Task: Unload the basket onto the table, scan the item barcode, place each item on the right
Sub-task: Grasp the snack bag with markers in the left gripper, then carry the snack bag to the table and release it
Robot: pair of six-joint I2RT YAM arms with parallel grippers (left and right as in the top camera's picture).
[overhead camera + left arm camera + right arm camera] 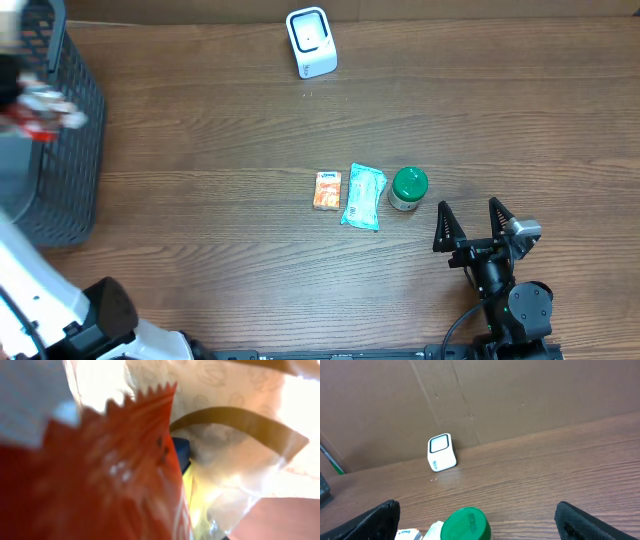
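A red snack packet [100, 475] with a zigzag edge fills the left wrist view, pressed close to the camera and hiding the fingers. From overhead the same red packet [30, 122] shows blurred over the basket, where my left gripper [50, 100] is shut on it. The white barcode scanner [311, 42] stands at the table's far edge, and the right wrist view shows the scanner [441, 452] against the cardboard wall. My right gripper [478, 225] rests open near the front right, holding nothing, with the green-lidded jar [466, 524] just ahead of its fingers.
A dark mesh basket [70, 150] stands at the left edge. An orange packet [327, 189], a teal packet [362, 196] and the green-lidded jar [408, 188] lie in a row mid-table.
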